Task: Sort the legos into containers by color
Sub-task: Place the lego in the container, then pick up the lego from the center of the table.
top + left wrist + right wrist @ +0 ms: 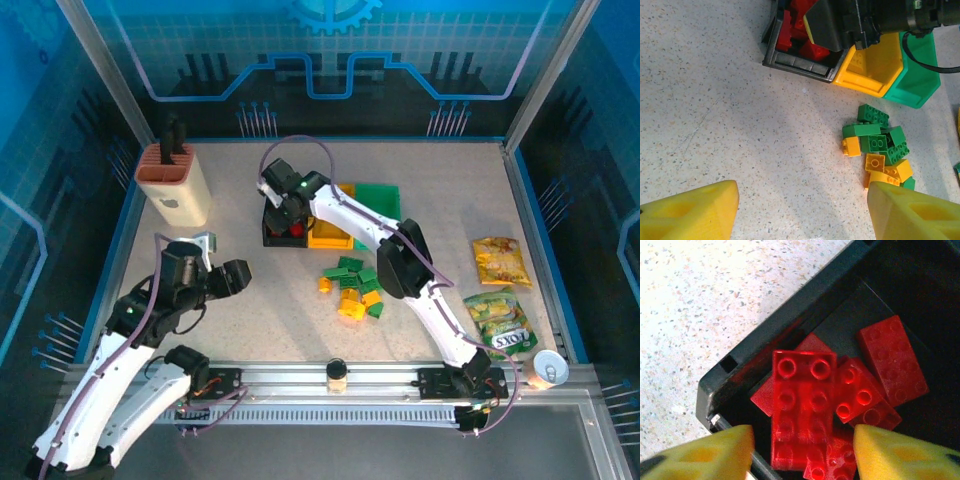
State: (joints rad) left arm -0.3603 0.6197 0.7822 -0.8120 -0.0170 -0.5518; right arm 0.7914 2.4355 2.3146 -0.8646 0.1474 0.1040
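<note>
Over the black bin, top view: the right end effector (285,205) hangs low above the black bin (268,238). That bin touches the yellow bin (330,240), and the green bin (380,195) sits against the yellow one's far side.
Near the left base, top view: the left end effector (238,277) is spread and empty, well apart from the bins.
Loose legos, top view: a heap (355,290) of green and yellow bricks lies on the counter (250,320), just in front of the yellow bin.
Left wrist view, fingers: both yellow fingers (690,210) stand wide apart over bare counter, with the heap (880,150) just beyond the right-hand one.
Left wrist view, risk: the heaped bricks touch and overlap, so a pinch on one could drag along a neighbour of the other colour. Whether any are snapped together I cannot tell.
Right wrist view, fingers: they are spread, with a gap on either side of a red brick (802,405). It appears to rest on other red bricks inside the black bin.
Right wrist view, risk: the fingertips sit close to the bin's near wall. Lifting out at a slant could hook the rim and shove or tip the bin. Because the bins touch, that would jostle the whole row.
Both arms, risk: the heap lies between them, so reaching for it together could bring them into contact.
</note>
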